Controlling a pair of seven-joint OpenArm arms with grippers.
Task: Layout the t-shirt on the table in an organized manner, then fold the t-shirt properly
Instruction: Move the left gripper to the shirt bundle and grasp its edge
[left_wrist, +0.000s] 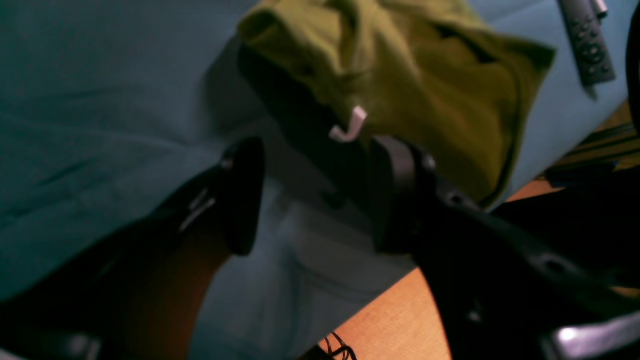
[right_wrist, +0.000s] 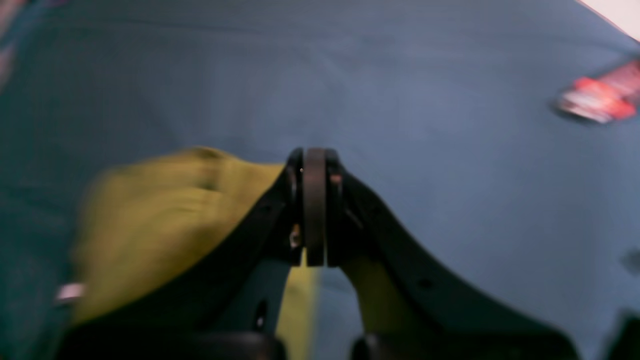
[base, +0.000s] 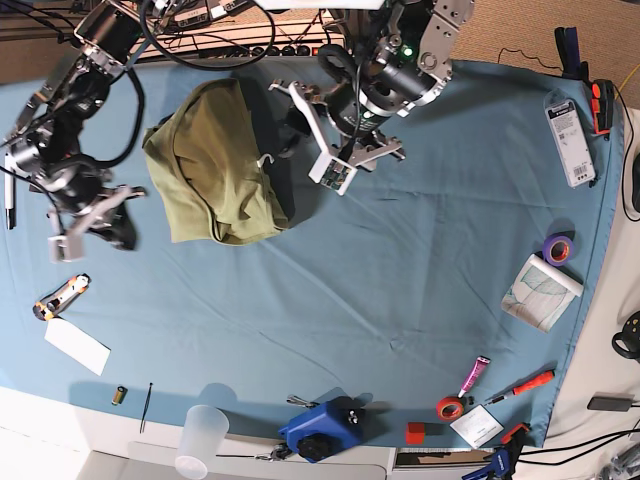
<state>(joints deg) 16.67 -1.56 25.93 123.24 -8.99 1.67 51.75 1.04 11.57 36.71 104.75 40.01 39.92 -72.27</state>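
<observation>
From the left wrist, the left gripper (left_wrist: 315, 195) stands spread and empty, the bunched t-shirt (left_wrist: 400, 75) just ahead of its fingertips, its near edge by the right-hand finger. From the right wrist, the right gripper (right_wrist: 314, 200) is pressed together on nothing, the shirt off to its left and behind the tips. From the base view, the shirt lies on the table (base: 400, 300), long axis running away from the robot, between both arms; the left gripper is nearer.
</observation>
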